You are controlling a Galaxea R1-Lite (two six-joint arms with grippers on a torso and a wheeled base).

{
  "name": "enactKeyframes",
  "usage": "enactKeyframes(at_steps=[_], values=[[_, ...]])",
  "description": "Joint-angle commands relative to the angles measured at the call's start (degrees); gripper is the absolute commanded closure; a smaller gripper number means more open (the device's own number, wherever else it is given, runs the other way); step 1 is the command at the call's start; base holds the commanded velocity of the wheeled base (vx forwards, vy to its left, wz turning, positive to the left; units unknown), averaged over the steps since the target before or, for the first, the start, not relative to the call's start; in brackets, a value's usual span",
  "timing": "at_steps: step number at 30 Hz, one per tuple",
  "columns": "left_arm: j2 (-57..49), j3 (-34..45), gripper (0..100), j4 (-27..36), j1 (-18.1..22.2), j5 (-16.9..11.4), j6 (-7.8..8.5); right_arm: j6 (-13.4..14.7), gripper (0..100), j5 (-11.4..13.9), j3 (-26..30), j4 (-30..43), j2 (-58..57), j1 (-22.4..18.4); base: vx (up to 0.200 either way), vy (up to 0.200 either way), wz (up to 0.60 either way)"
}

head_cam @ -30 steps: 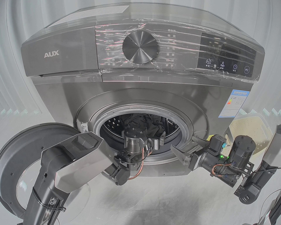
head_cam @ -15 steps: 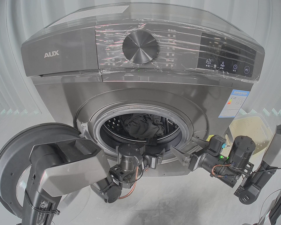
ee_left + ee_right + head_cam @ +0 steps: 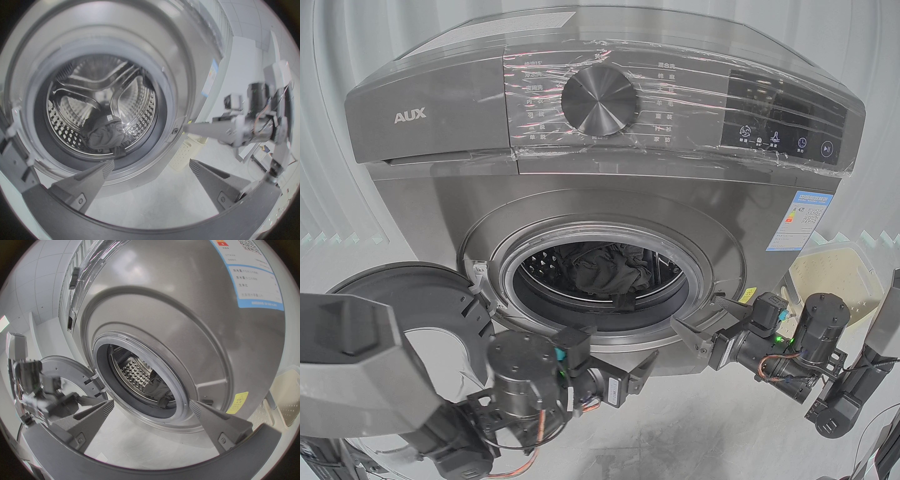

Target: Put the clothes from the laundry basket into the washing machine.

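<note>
A dark bundle of clothes (image 3: 606, 272) lies inside the drum of the grey washing machine (image 3: 456, 206), behind its round opening. In the left wrist view the clothes (image 3: 104, 136) rest at the drum's bottom. My left gripper (image 3: 640, 369) hangs open and empty below the opening, in front of the machine; its fingers (image 3: 93, 178) are spread wide. My right gripper (image 3: 695, 312) is open and empty at the lower right rim of the opening. The cream laundry basket (image 3: 837, 275) stands to the right of the machine.
The machine's round door (image 3: 412, 294) is swung open to the left, close behind my left arm. The pale floor (image 3: 687, 431) lies in front of the machine. In the right wrist view the basket (image 3: 287, 402) sits beside the machine's corner.
My left gripper has pulled back out of the drum's mouth, up and toward me. The dark clothes stay in the drum. The right gripper has barely shifted.
</note>
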Motion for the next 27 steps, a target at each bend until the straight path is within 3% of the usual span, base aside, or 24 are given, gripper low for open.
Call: enactKeyframes(at_steps=[1,5,7,8,15,27], values=[[-22.72,10.79,0,7.56,-1.57,0.1,-2.03,-0.91,0,-0.11,3.25,-0.01,-2.12,-0.94,0.0,0.0,0.0],[-31.34,14.21,0,12.93,-0.69,0.19,-2.47,-0.91,0,-0.46,4.75,0.07,-3.79,0.11,0.0,0.0,0.0],[-33.09,14.74,0,13.8,-0.69,0.19,-3.35,-0.91,0,-0.99,5.36,0.07,-4.67,0.73,0.0,0.0,0.0],[-35.56,15.36,0,14.16,-0.69,0.19,-4.67,-0.74,0,-1.87,5.98,0.07,-6.34,1.34,0.0,0.0,0.0],[-36.96,16.94,0,14.33,-0.69,4.5,-4.06,-0.47,0,-2.04,9.05,0.16,-9.07,0.55,0.0,0.0,0.0],[-39.95,21.42,0,13.72,-0.69,4.67,-3.7,-1.35,0,-1.95,11.25,0.16,-12.76,-1.21,-0.183,0.0,0.0]])
